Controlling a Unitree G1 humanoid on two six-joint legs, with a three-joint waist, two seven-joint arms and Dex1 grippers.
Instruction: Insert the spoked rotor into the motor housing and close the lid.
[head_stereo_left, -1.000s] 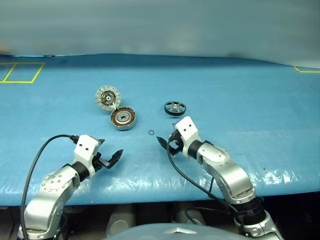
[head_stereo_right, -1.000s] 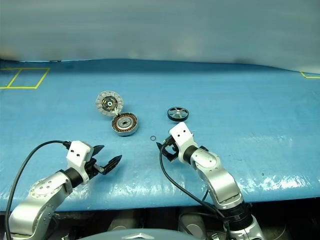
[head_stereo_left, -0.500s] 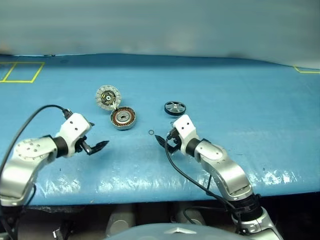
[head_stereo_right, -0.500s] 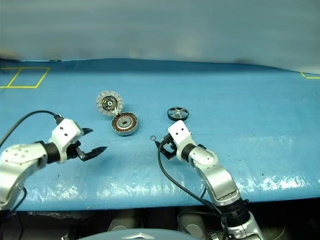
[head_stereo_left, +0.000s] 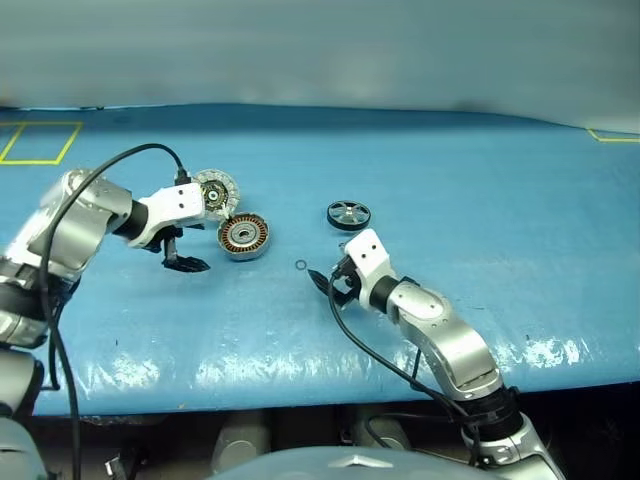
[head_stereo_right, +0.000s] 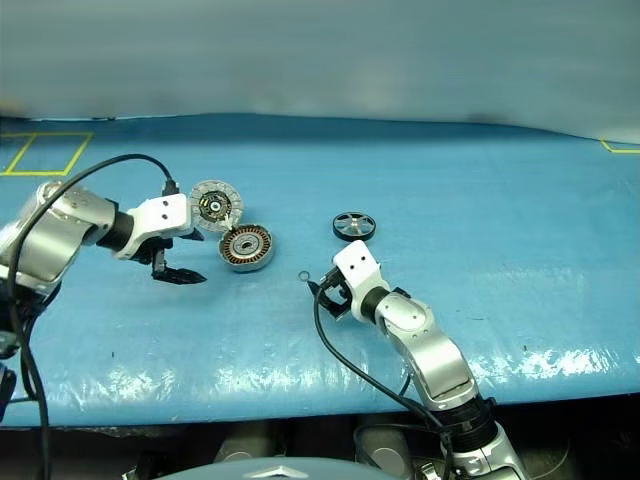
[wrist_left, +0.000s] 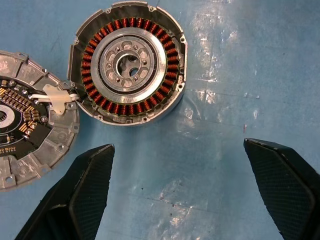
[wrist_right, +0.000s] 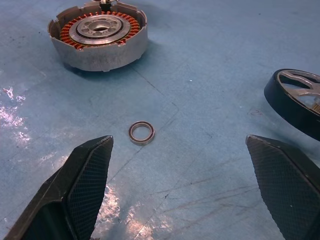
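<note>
The motor housing (head_stereo_left: 244, 235), a grey cup with copper windings, lies open on the blue table. Its lid (head_stereo_left: 215, 190) lies joined to it at the far left side, segmented face up. The black spoked rotor (head_stereo_left: 348, 215) rests flat to the right of the housing. My left gripper (head_stereo_left: 183, 258) hangs open just left of the housing, pointing down at the table, with nothing between its fingers (wrist_left: 85, 185). My right gripper (head_stereo_left: 330, 285) is open and empty, low over the table, nearer than the rotor. A thin washer ring (wrist_right: 141, 133) lies in front of it.
The blue table cover (head_stereo_left: 450, 180) stretches wide on all sides. Yellow tape marks lie at the far left (head_stereo_left: 40, 140) and far right (head_stereo_left: 610, 136) corners. The table's front edge (head_stereo_left: 300, 385) runs below both arms.
My left arm has lifted and swung forward from the front edge to beside the housing, and its gripper has turned to point down. The right arm has stayed put.
</note>
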